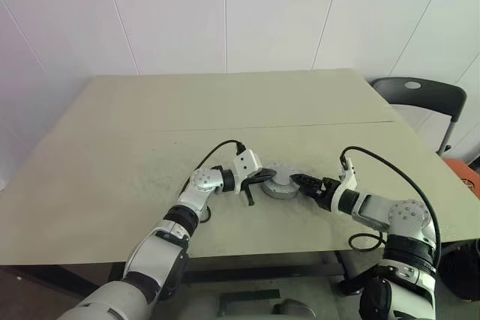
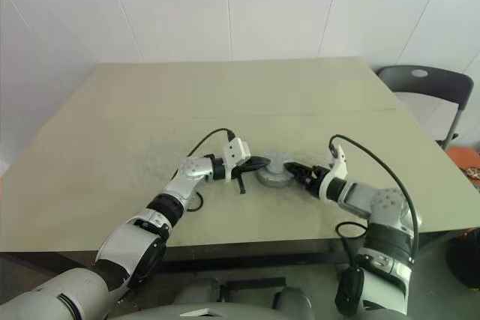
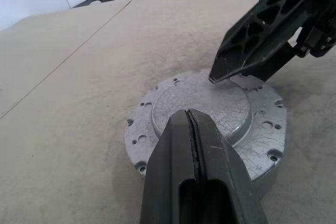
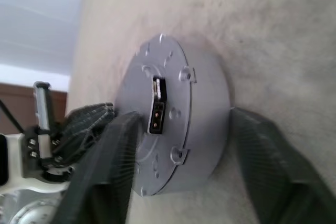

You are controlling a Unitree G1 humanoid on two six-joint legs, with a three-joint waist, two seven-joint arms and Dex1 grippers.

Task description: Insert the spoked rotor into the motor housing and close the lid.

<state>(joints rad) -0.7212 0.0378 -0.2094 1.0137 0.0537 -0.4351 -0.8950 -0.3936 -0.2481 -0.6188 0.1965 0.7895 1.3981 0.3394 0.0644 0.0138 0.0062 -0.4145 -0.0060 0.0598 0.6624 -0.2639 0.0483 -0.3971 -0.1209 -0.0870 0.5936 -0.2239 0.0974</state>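
A round grey metal assembly (image 1: 279, 183) lies flat on the table between my two grippers. Its top face is the lid (image 3: 210, 103), a grey disc with small holes and a raised round middle, sitting on the grey body that I take for the motor housing (image 4: 210, 103). The spoked rotor is hidden. My left gripper (image 3: 190, 113) is shut, its tips over the lid's near edge. My right gripper (image 4: 184, 115) is open and straddles the assembly, with one finger (image 3: 247, 51) touching the lid's top and the other beside the wall.
The beige table (image 1: 225, 110) stretches far behind and to both sides of the assembly. A black chair (image 1: 420, 99) stands past the table's right rear corner, with an orange object (image 1: 465, 174) on the floor below it. Black cables loop off both wrists.
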